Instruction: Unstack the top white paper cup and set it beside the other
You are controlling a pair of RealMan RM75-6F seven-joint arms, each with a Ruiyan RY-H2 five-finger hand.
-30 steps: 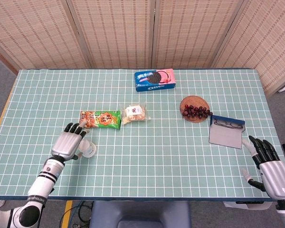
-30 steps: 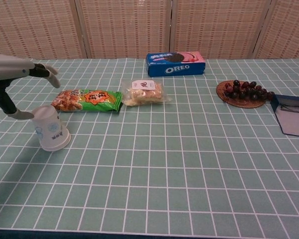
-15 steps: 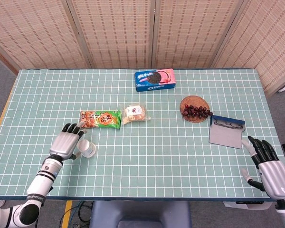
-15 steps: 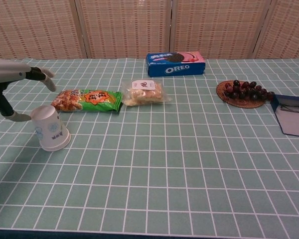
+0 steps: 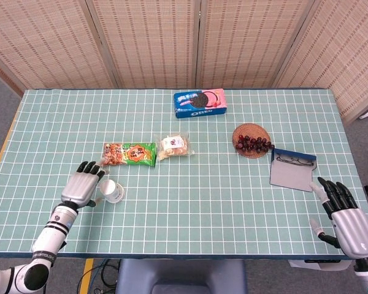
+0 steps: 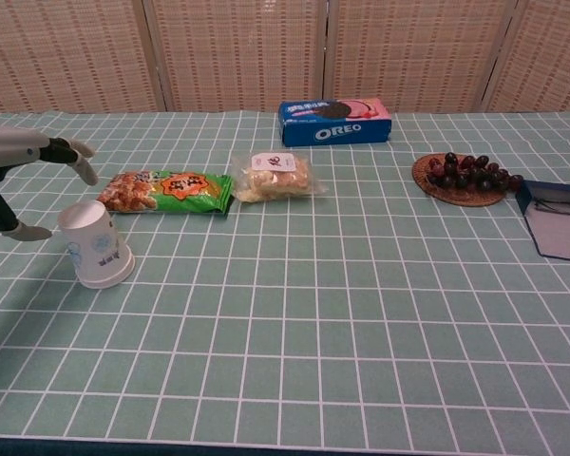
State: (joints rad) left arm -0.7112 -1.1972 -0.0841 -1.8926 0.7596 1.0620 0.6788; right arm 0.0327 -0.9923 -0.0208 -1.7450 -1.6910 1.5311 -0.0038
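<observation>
From the head view, the white paper cup [image 5: 114, 192] stood on the bench [image 5: 184, 233] just beside the left hand [image 5: 82, 188], fingers apart, holding nothing. The right hand [image 5: 345, 217] rested open-fingered near the bench's edge.

From the chest view, the cup [image 6: 96, 244] leaned slightly, below the snack bag [image 6: 167, 191]; the left hand [image 6: 27, 161] hovered beside it, apart.

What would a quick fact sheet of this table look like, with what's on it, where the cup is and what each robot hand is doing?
cup: white paper cup standing upside down near the table's left front, rim on the table
left hand: left hand open beside the cup, not holding it
right hand: right hand open at the right front edge, holding nothing
snacks: green snack bag, clear snack packet, Oreo box
fruit: grapes on a woven mat
far right: grey-blue folder
</observation>
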